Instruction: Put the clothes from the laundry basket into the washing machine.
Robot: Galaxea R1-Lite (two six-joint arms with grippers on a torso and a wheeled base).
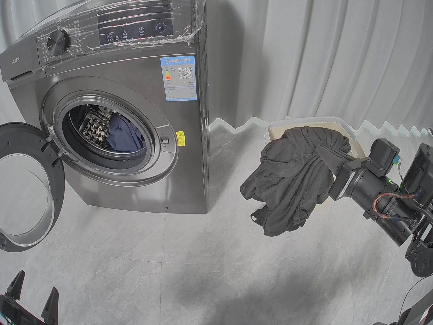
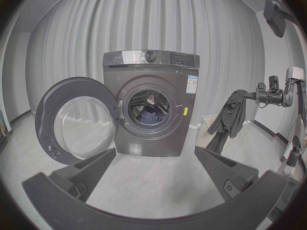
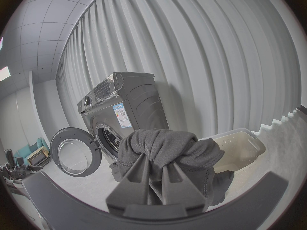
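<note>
Right claw [image 1: 321, 150] is clamping shut on a dark grey garment [image 1: 288, 181], pinching a bunched fold near its upper part. The rest is hanging free below the claw in loose folds. The high pinch is probably keeping the trailing cloth off the floor [image 1: 180, 258] for the carry.

Laundry basket [image 1: 311, 122] is sitting just beneath and behind the right claw, with the garment's lower end hanging over its near rim.

Washing machine [image 1: 135, 68] is standing well apart from the right claw, off to the robot's left of it. Its door [image 1: 27, 190] is swinging fully open to the far side, leaving the mouth unobstructed for loading. A blue garment [image 1: 124, 134] is already lying inside the drum.

Left claw [image 1: 36, 285] is hanging low, fingers spread and holding nothing. The drum mouth is lying straight ahead of it in the left wrist view, and the arm is probably parked clear of the carrying path.

Hard to make out:
- The hanging garment is covering most of the basket's inside. The right wrist view is showing a bare stretch of basket floor, but any remaining clothes cannot be ruled out.
- The garment's type cannot be told from the bunched cloth.
- The left claw is cut off at the head view's lower edge.
</note>
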